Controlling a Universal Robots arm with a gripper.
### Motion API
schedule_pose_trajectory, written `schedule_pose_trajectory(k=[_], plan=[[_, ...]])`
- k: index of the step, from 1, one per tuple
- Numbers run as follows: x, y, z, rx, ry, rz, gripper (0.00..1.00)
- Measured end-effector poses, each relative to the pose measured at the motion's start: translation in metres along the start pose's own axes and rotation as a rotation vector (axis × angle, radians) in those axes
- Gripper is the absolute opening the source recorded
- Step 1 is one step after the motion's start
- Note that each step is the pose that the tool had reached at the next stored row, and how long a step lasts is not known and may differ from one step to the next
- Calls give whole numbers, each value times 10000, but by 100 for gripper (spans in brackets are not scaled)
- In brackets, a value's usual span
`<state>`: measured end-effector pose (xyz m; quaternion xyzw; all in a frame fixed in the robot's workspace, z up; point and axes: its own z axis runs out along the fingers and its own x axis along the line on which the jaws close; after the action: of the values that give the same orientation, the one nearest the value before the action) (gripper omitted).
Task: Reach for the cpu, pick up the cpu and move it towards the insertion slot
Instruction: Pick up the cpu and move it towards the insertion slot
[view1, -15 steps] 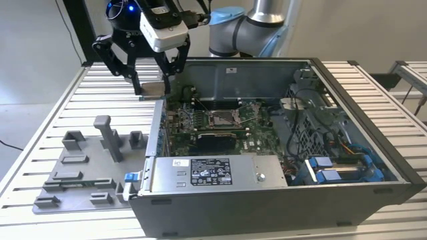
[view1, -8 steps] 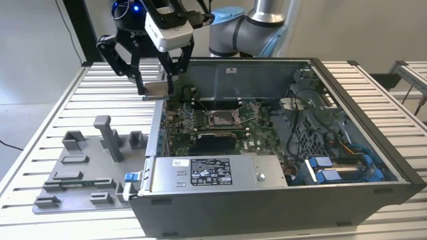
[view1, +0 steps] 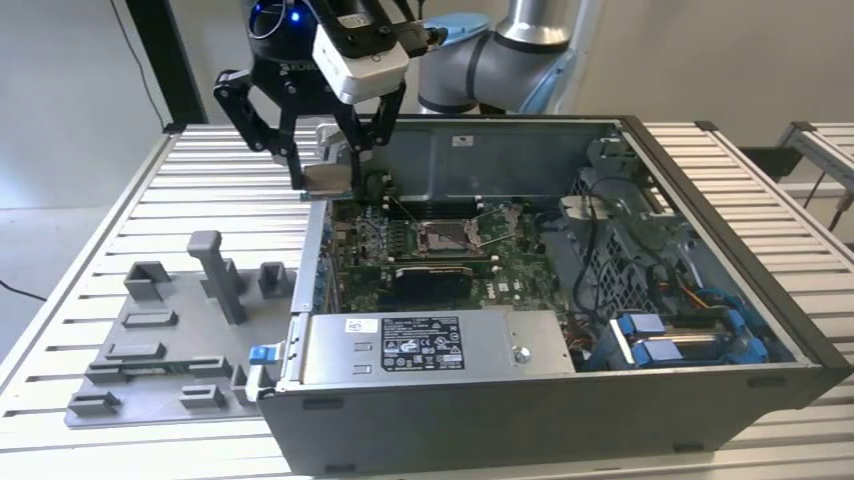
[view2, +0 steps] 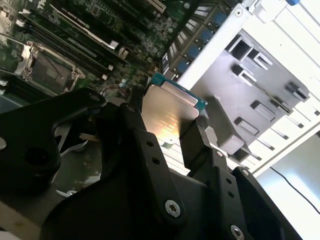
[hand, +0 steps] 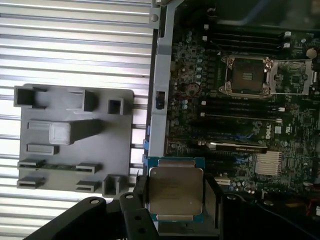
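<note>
The cpu (hand: 176, 186), a flat square chip with a silvery top and green edge, is held between my black fingers (hand: 139, 192). My gripper (view1: 327, 172) is shut on the cpu (view1: 324, 182) and hangs over the case's wall on the exterior view's left, above the edge of the green motherboard. The insertion slot (view1: 447, 237), a square socket with a shiny metal frame and brownish centre, lies on the board some way from the chip. In both wrist views the insertion slot (hand: 246, 75) (view2: 47, 70) sits well apart from the gripper (view2: 162, 131) and the held cpu (view2: 167, 116).
The open computer case (view1: 721, 200) stands on a slatted white table (view1: 120, 210). A grey plastic tray (view1: 160, 340) with upright pegs lies beside the case on the exterior view's left. A power supply (view1: 427, 345) and cable bundles (view1: 641, 260) fill the case's near and right parts.
</note>
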<state>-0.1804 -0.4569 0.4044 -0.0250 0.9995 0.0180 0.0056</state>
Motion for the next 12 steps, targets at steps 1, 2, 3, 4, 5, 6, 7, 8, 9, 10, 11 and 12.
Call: schedule_pose_trajectory(k=[1, 2, 3, 4, 5, 6, 7, 8, 9, 10, 11, 12], plan=[[-11, -1, 0, 0, 0, 0, 0], [-22, -1, 0, 0, 0, 0, 0], [-32, -1, 0, 0, 0, 0, 0], [-44, -2, 1, -1, 0, 0, 0], [-54, -2, 1, 0, 0, 0, 0], [-66, -3, 0, 0, 0, 0, 0], [-77, -4, 0, 1, 1, 1, 0], [-88, -4, 1, 0, 0, 1, 0], [-101, -5, 1, -1, 0, 0, 0], [-112, -5, 1, 0, 0, 1, 0], [-123, -6, 1, 0, 0, 1, 0], [-134, -7, 1, -1, 0, 0, 0]])
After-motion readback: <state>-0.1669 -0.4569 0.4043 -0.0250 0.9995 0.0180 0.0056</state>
